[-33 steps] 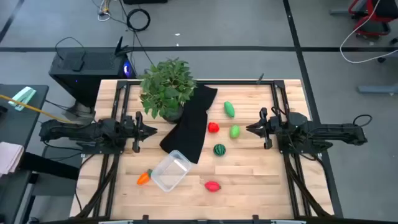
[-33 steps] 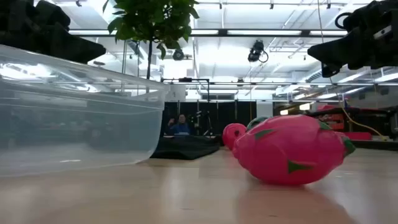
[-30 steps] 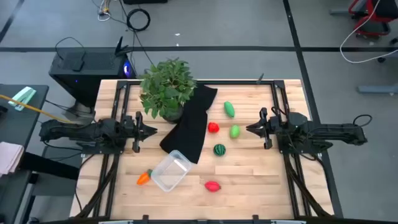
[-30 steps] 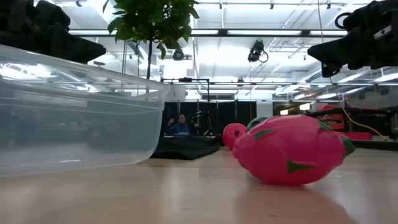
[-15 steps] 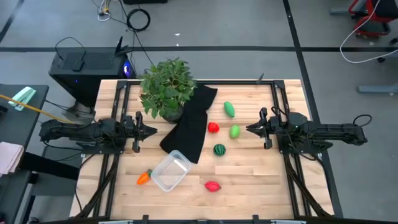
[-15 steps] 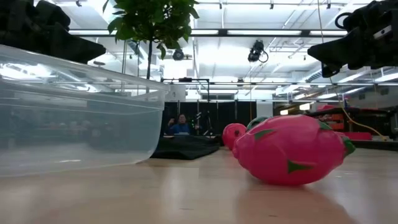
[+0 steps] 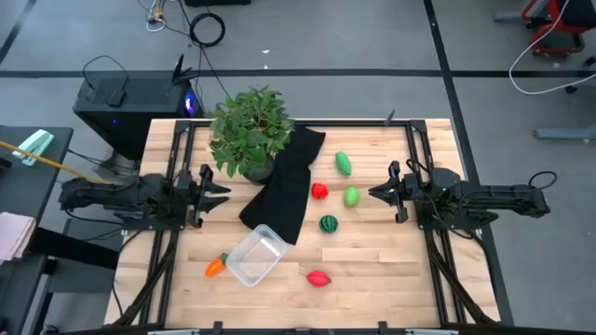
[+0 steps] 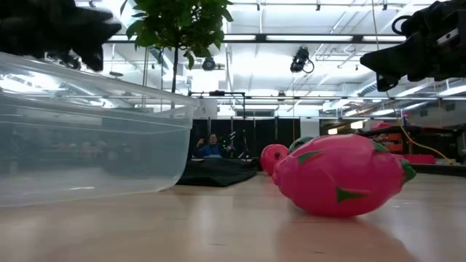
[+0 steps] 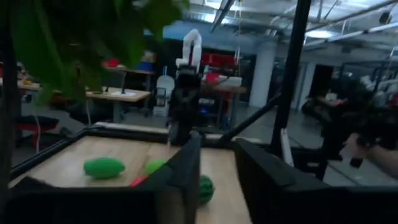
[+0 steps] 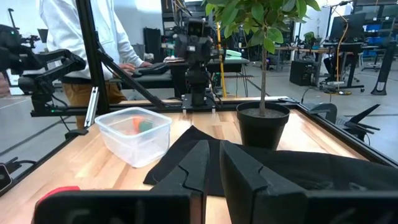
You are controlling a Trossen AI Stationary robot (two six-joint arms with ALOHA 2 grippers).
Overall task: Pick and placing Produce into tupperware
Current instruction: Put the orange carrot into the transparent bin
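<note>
The clear tupperware (image 7: 255, 256) rests on its base near the table's front edge, with the orange carrot (image 7: 215, 266) lying against its left side. A red toy (image 7: 318, 277) lies to its right. The dark green striped toy (image 7: 329, 223), the light green one (image 7: 352, 196), the second red one (image 7: 319, 191) and the long green one (image 7: 344, 164) lie in the table's middle. My left gripper (image 7: 223, 192) hovers open at the table's left, beside the plant. My right gripper (image 7: 374, 193) hovers shut at the right, just beyond the light green toy.
A leafy potted plant (image 7: 250, 130) stands far left of centre. A black cloth (image 7: 284, 186) runs from it toward the tupperware. Black frame rails (image 7: 424, 233) line both table sides. A person in a white top (image 10: 68, 37) stands beyond the table. Bare wood shows at the near right.
My left gripper has drawn back a little toward the table's left edge, and in the low view it has risen and shows blurred. The toys, the tupperware and my right arm have kept still.
</note>
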